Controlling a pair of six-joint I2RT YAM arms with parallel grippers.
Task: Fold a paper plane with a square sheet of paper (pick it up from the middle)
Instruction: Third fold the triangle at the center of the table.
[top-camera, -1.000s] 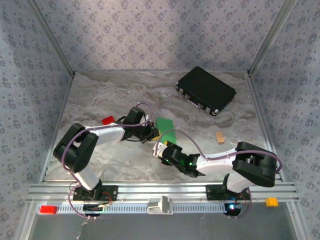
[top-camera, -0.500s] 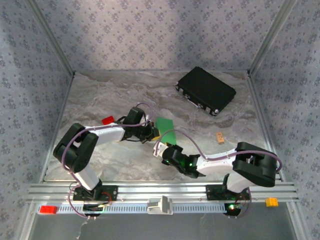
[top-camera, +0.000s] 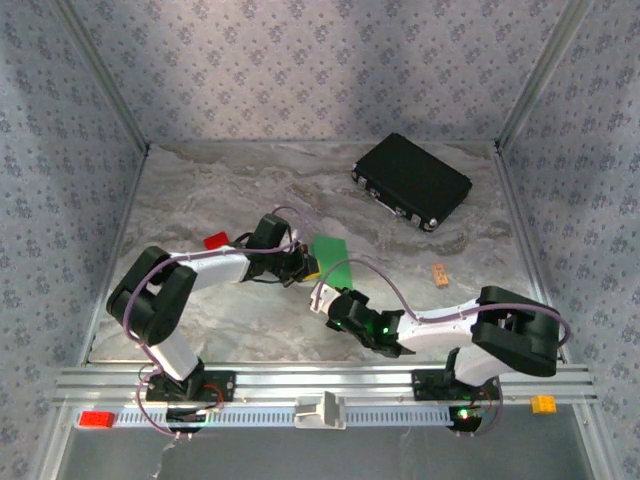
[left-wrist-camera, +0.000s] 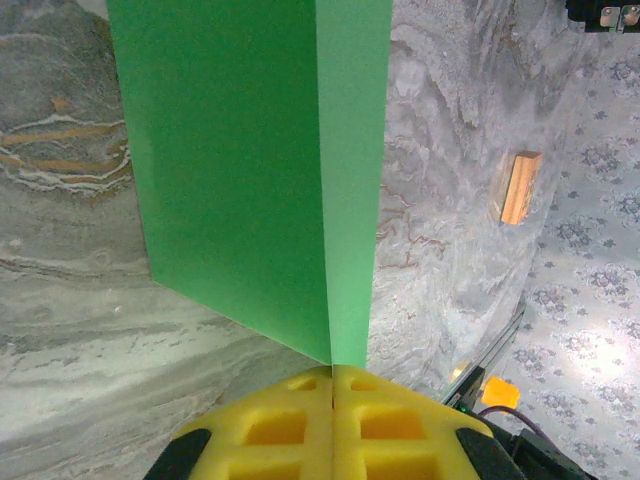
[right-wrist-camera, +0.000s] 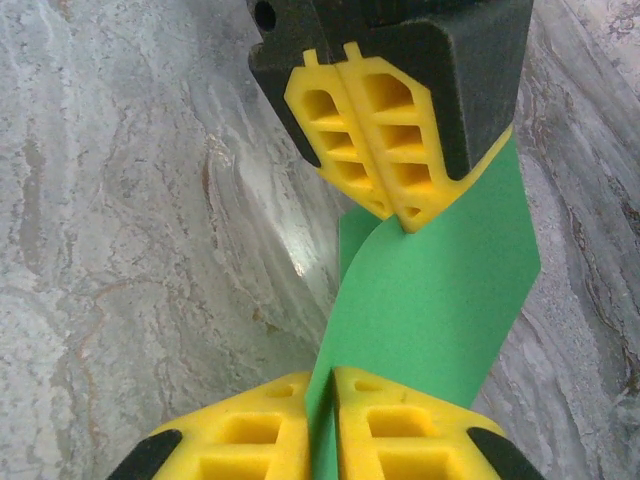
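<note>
Left gripper: yellow pads pressed together on the sheet, gripping its near edge right at the crease. The folded green panels run straight ahead of these jaws, one broad on the left and one narrow on the right. A wood block lies on the marble table, ahead and right of these jaws and apart from the sheet

Right gripper: pads closing on the sheet's other end, with a thin green edge between them. The sheet curves away ahead of these jaws to the left gripper's tips, which face them head-on and close

From above: the sheet spans between the two sets of jaws. Case lies far beyond them, well apart. Red block is back beside the left arm
</note>
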